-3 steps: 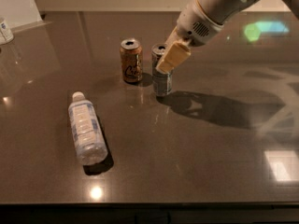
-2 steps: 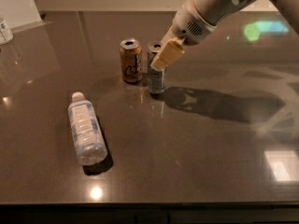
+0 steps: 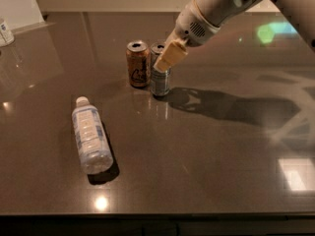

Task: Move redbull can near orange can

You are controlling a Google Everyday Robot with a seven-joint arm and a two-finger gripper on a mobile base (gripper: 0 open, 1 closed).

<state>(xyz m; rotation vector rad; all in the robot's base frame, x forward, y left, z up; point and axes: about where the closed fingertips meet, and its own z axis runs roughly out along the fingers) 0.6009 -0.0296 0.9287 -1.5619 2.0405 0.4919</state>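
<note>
The redbull can (image 3: 160, 84) is slim and silver-grey with bluish markings. It stands upright on the dark table (image 3: 206, 151), right beside the orange can (image 3: 138, 65), almost touching it. The orange can is shorter, orange-brown with cursive script, and stands just to the left. My gripper (image 3: 163, 62) comes in from the upper right on the white arm (image 3: 211, 9). It is opening around the upper part of the redbull can. One tan finger (image 3: 170, 57) shows in front of the can; the other is hidden behind it.
A clear plastic water bottle (image 3: 90, 135) lies on its side at the front left. A white container (image 3: 5, 32) stands at the far left edge. The table's front edge runs along the bottom of the view.
My gripper has moved left with the redbull can in it, closing the gap to the orange can. The orange can and the water bottle have not moved.
</note>
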